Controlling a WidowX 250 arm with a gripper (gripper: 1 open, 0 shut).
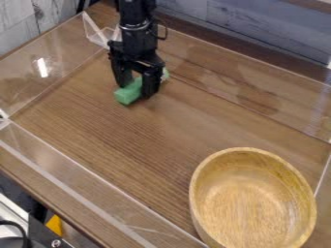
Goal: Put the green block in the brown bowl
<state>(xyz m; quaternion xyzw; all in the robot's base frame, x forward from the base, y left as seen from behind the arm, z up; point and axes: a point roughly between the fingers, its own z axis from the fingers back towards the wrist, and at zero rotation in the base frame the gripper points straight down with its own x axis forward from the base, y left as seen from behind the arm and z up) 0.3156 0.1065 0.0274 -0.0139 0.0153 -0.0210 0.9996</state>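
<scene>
1. A black claw (135,86) is seen at the far left of a wooden bench (142,155), pointing straight down from a dark arm that enters at the top of the view.
2. The claw's jaws are held apart, and nothing is gripped between them.
3. A green block (127,95) is found lying flat on the bench, directly beneath the claw, with a finger standing on either side of it; whether the fingers touch it cannot be told.
4. A brown bowl (254,202) is placed at the near right corner, well apart from the block, and its wooden inside shows only grain rings.
5. The bench is bordered by clear plastic walls (39,68).
</scene>
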